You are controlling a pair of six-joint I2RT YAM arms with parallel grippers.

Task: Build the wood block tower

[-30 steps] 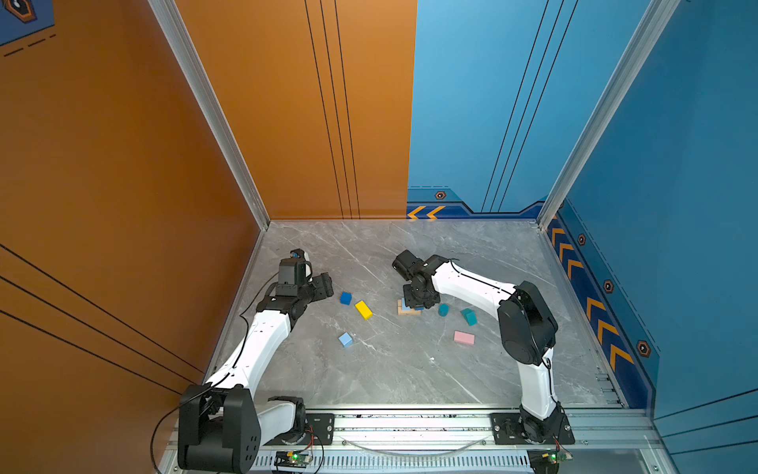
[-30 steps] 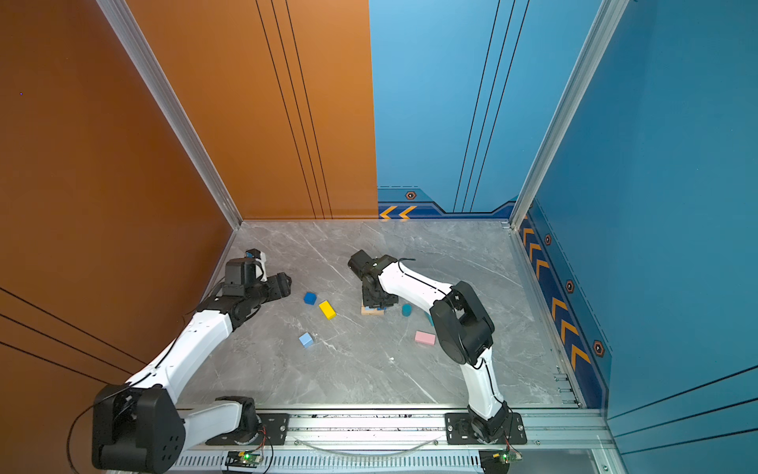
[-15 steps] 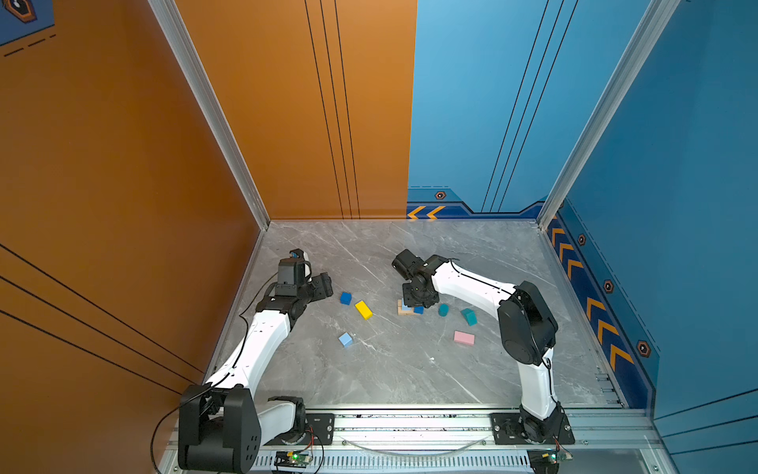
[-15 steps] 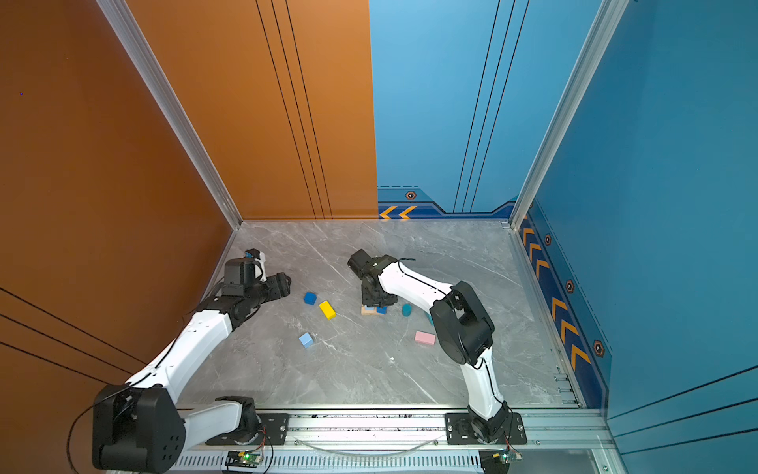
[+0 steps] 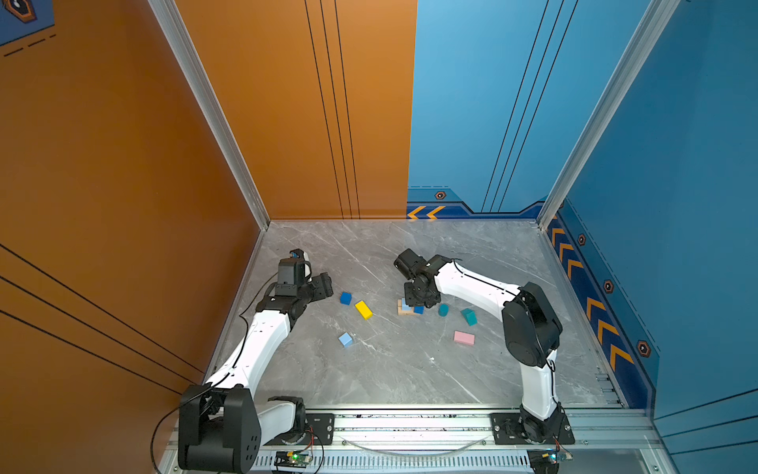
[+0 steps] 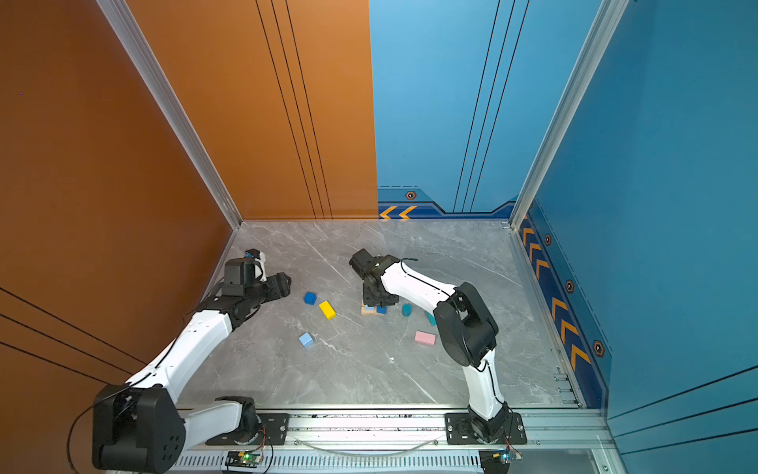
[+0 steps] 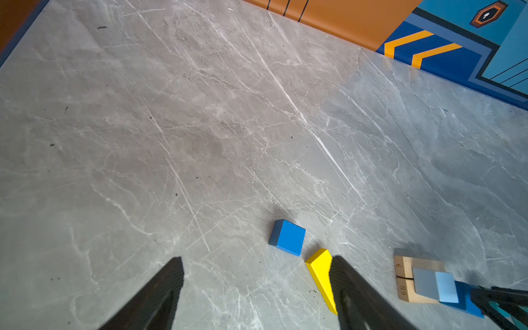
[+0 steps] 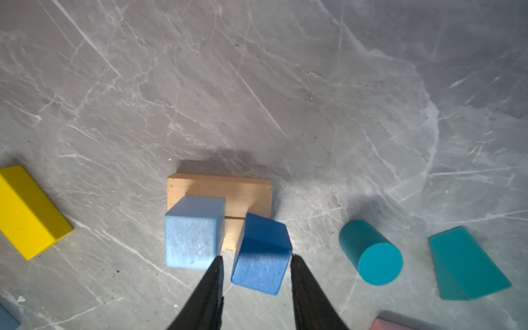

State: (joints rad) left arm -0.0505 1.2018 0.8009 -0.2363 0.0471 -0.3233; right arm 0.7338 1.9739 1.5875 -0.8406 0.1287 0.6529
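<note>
Wood blocks lie spread across the grey worktop (image 5: 410, 377), in the lower middle of the frame in both top views. Tower so far: two tan planks (image 8: 220, 188) lie side by side near frame centre, with a light blue cube (image 8: 191, 231) on them. A dark blue cube (image 8: 261, 257) sits tilted at the planks' edge, just beside the light blue one. We see the right jaws partly open, one on each side of this cube, with a gap on one side; they do not clamp it. The right arm (image 5: 471, 283) covers much of the stack from above.

Right of the stack:
- teal cylinder (image 5: 443, 310)
- teal prism (image 5: 469, 317)
- pink slab (image 5: 464, 337)

Left of the stack:
- yellow bar (image 5: 363, 309)
- second dark blue cube (image 5: 345, 298)
- second light blue cube (image 5: 345, 339)

We see the left jaws wide open and empty, near the second dark blue cube.
</note>
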